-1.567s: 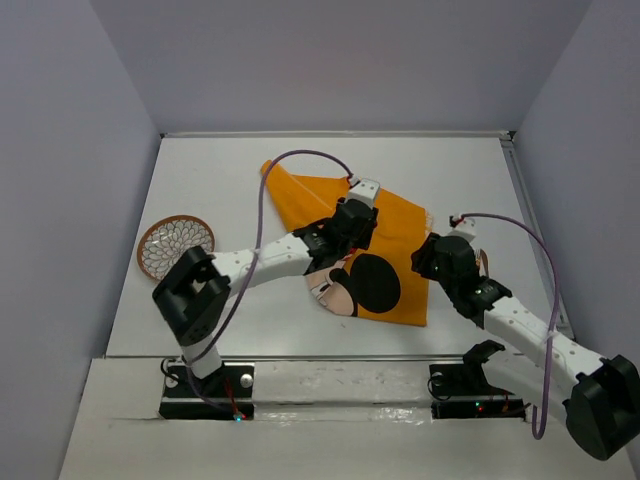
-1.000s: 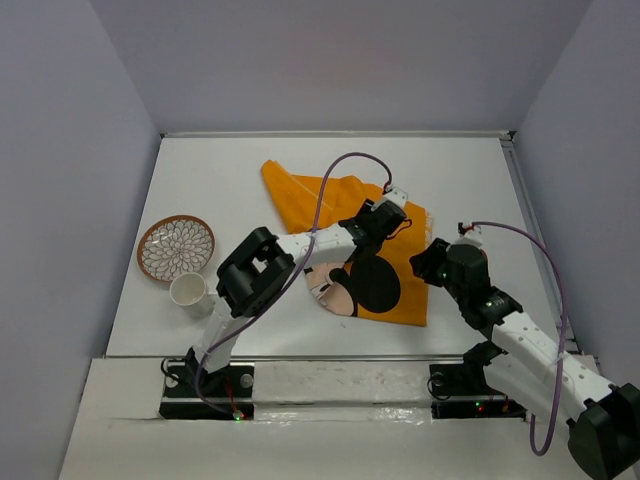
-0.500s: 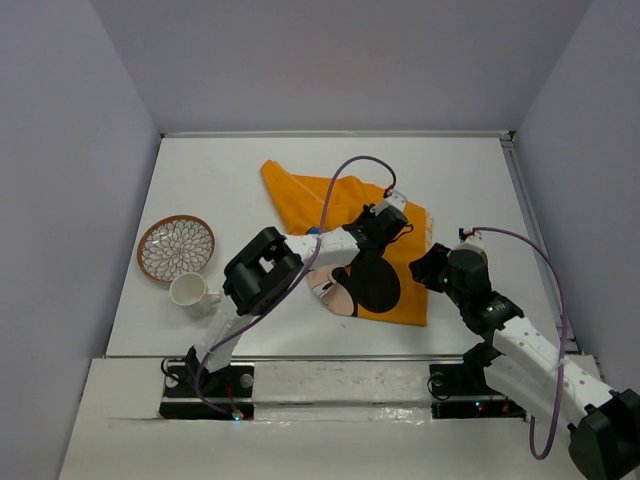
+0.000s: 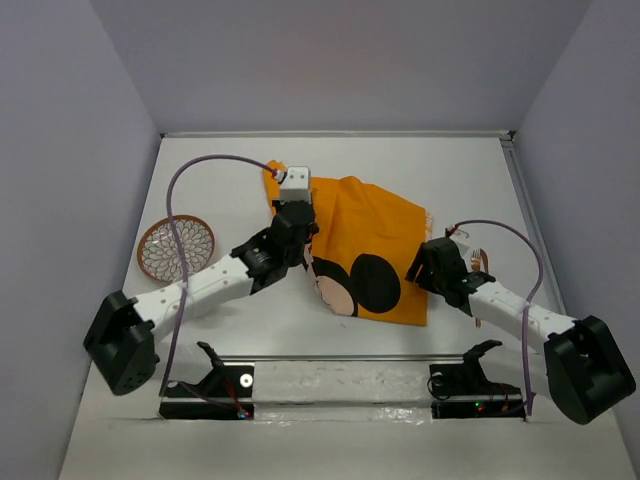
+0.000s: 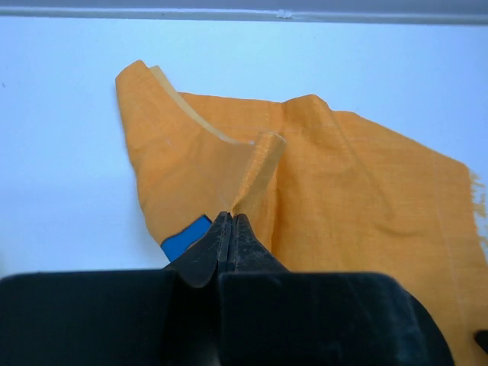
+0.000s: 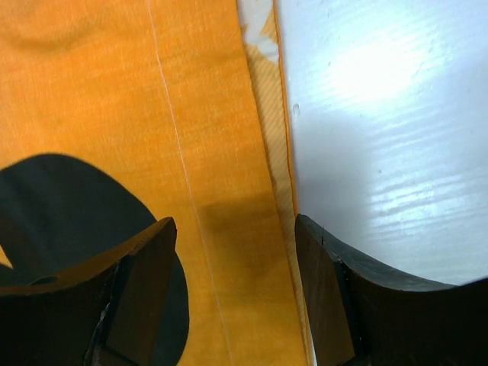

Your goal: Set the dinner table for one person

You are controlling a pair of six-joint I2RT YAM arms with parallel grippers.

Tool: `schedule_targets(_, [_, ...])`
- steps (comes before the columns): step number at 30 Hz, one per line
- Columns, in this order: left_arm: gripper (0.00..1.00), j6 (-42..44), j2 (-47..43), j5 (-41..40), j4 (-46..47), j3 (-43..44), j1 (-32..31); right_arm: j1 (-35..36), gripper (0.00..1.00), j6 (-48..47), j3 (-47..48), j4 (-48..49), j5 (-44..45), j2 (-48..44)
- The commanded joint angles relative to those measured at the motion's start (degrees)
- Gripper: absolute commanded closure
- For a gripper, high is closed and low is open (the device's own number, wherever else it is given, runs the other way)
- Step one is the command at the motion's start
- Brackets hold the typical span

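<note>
Your left gripper [image 5: 231, 223] has its jaws pressed together on a raised fold of the orange placemat [image 5: 343, 183], near the mat's far left corner. Your right gripper [image 6: 232, 229] hangs with jaws spread over the mat's right edge. The table [image 6: 366, 114] lies beneath the mat and shows bare under the right-hand jaw.

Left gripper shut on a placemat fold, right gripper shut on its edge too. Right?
No: the right gripper is open, jaws apart over the placemat edge, per the right wrist view. The left gripper is shut on a fold.
</note>
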Motion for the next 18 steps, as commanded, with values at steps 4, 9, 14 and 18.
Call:
schedule_targets(4, [1.0, -12.9, -14.0, 0.2, 6.4, -17.2, 0.2, -1.7, 0.34, 0.0, 7.8, 1.4, 6.1, 9.7])
schedule_targets(9, [1.0, -16.7, -21.9, -0.4, 8.8, -24.8, 0.3, -2.8, 0.63, -0.9, 11.0, 3.8, 6.1, 18.0])
schedule_targets(14, [1.0, -17.5, -26.7, -3.3, 9.7, -29.9, 0.5, -6.6, 1.0, -5.6, 19.3, 8.0, 6.3, 26.4])
schedule_targets(18, [1.0, -17.2, -28.8, -4.9, 11.6, -31.7, 0.9, -10.8, 1.0, -10.3, 31.3, 9.7, 3.4, 33.8])
